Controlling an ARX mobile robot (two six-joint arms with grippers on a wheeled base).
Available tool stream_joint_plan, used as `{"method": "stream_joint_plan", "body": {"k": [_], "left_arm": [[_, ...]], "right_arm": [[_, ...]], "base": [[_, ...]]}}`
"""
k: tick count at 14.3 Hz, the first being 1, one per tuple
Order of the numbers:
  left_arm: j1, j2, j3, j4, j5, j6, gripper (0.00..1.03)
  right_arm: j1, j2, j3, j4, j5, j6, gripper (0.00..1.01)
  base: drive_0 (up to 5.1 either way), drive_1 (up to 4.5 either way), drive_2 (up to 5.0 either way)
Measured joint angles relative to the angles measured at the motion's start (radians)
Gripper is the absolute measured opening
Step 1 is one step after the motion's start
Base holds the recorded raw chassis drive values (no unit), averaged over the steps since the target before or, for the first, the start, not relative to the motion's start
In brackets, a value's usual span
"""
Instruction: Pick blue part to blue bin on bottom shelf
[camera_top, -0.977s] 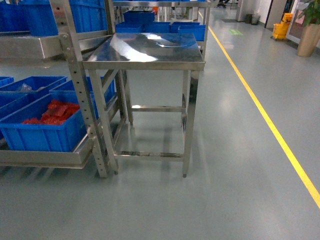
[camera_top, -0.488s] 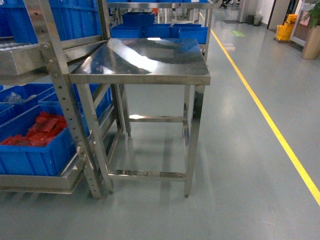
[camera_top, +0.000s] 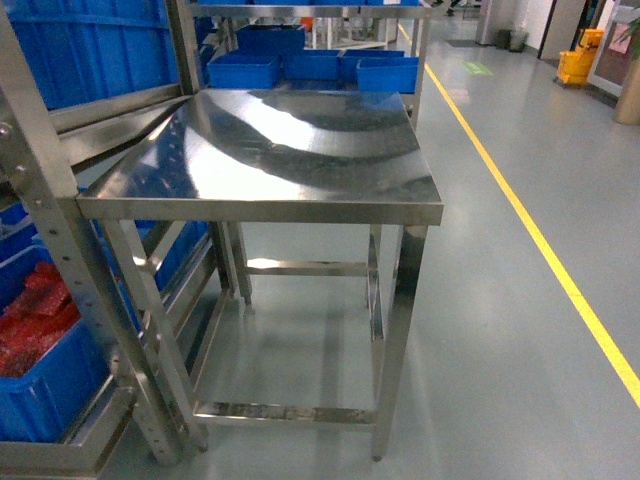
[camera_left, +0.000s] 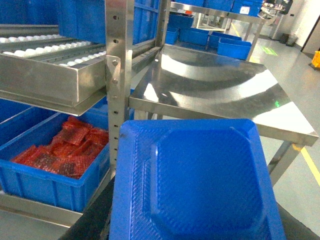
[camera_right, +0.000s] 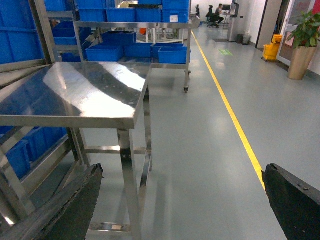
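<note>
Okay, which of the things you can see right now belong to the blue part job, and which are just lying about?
For the job:
- blue part
- blue bin holding red packets
- bottom shelf under that bin

Just around:
- steel table
- far blue bins beyond the table
- yellow floor line
- upper roller shelf

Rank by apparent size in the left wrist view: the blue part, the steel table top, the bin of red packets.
1. blue part, though it is nearest the camera.
2. steel table top.
3. bin of red packets, partly hidden by the rack.
</note>
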Motion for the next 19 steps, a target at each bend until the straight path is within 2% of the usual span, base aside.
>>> {"method": "stream_joint_plan", "body": {"k": [10,14,19], "left_arm": [[0.000,0.006,0.000,-0.003,0.000,0.000,0.43],[0.000,0.001,0.000,0.005,0.005,0.000,0.43],[0.000,0.001,0.000,0.002,0.002,0.000,0.43]], "right_arm": [[0.000,0.000,0.000,-0.004,0.000,0.000,0.98],[0.000,0.000,0.000,0.001,0.002,0.000,0.98],[0.000,0.000,0.000,0.001,0.000,0.000,0.98]], "base": [[0.1,4.25,-4.0],[0.0,0.00,0.0],[-4.7,2.74,2.7]]}}
